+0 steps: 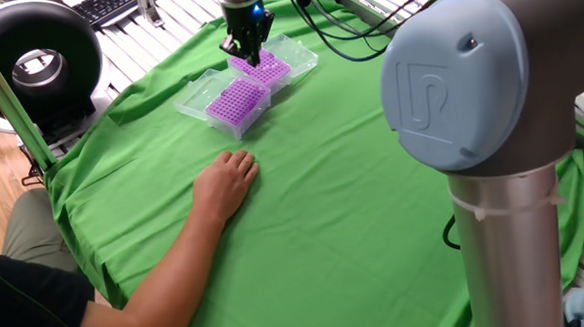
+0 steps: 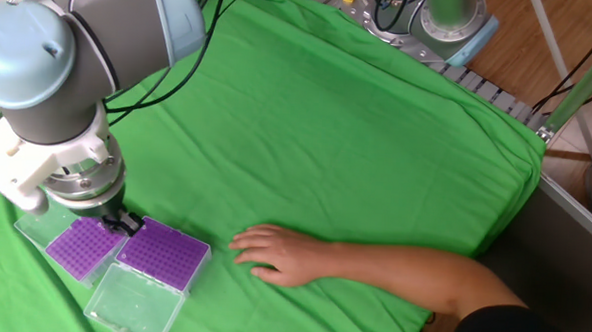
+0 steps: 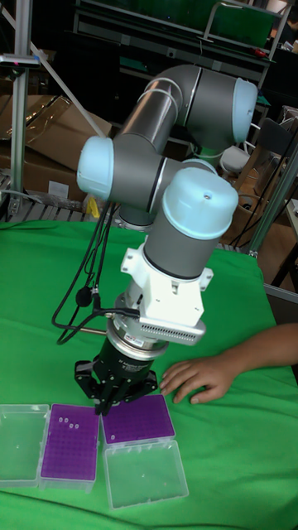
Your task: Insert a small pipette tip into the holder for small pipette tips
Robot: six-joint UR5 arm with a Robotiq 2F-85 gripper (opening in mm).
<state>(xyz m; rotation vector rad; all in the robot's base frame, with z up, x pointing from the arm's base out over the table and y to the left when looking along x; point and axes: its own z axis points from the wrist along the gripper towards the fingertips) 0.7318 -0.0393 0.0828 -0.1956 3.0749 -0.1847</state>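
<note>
Two purple tip racks (image 3: 69,441) (image 3: 137,418) in clear hinged boxes lay side by side directly beneath the hand (image 3: 115,402), lids (image 3: 142,474) folded open flat; a few pale tips visible in the rack at the hand's left, at least one in the other, the small tip itself too small to make out. Hand poised low over the seam between the racks, fingers close together, grip impossible to judge. No readable writing beyond an embossed logo on the arm's joint cap (image 1: 426,86); green cloth (image 2: 377,150) spread over the bench, a person's hand (image 2: 272,253) resting flat close beside the racks, shelving and cardboard boxes (image 3: 37,116) behind.
</note>
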